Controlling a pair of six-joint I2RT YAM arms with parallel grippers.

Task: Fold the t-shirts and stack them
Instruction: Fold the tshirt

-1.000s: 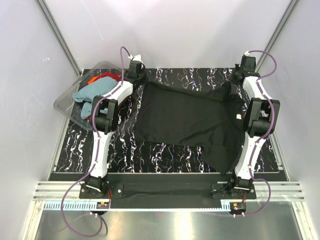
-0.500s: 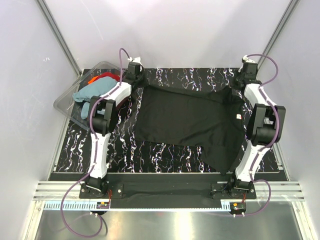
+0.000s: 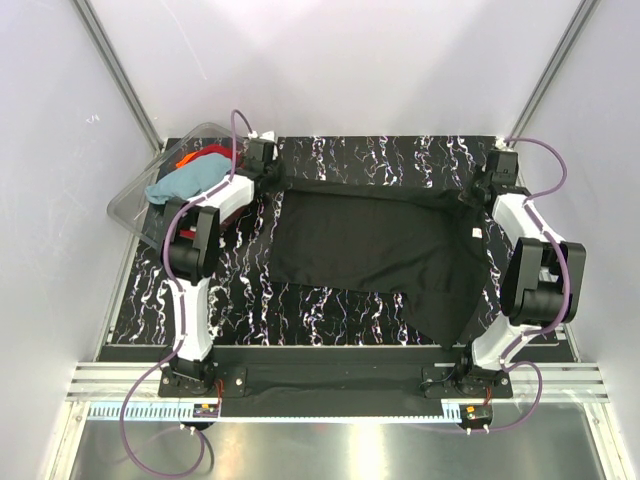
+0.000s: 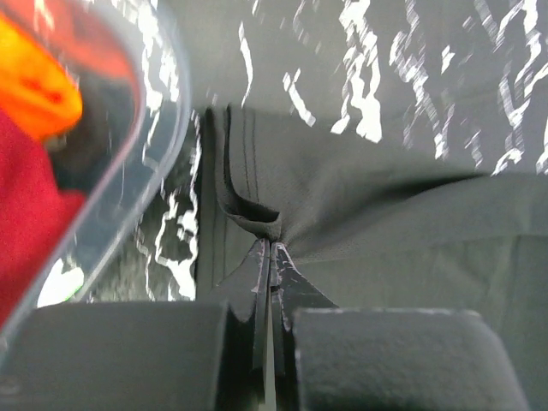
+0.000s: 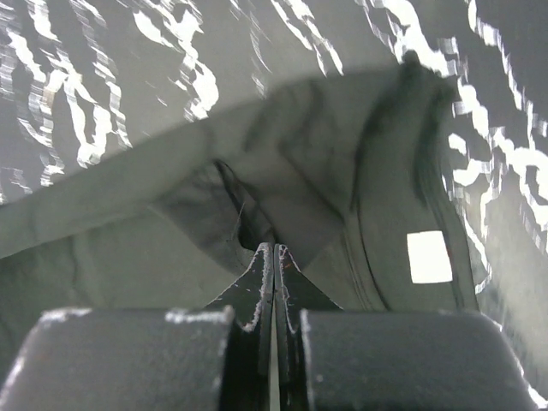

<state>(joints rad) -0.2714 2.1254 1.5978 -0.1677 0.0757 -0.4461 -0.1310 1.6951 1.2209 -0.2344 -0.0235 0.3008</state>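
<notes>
Across the middle of the top view, the black t-shirt (image 3: 370, 240) lay spread on the marbled table (image 3: 300, 310), its far edge drawn into a line between the two arms. The left gripper (image 3: 266, 170) was clenched on a stitched hem corner at the upper left of the cloth, and its wrist view showed the jaws pressed together with fabric bunched at the tips (image 4: 267, 248). The right gripper (image 3: 492, 184) was likewise pinched shut on cloth near the neck opening, a white label showing just beside it in its wrist view (image 5: 274, 253).

The shirt's long axis ran left to right across the frame, collar end toward the right edge and hem toward the left, with a loose lobe, probably a sleeve, trailing toward the lower right.

This looked like a fold already under way. The next move probably called for keeping the far edge taut and carrying it on over the shirt toward the near side.

The teal-blue shirt (image 3: 190, 180) and the red-orange shirt (image 3: 205, 155) waited in the clear tub (image 3: 135, 215) at upper left.
</notes>
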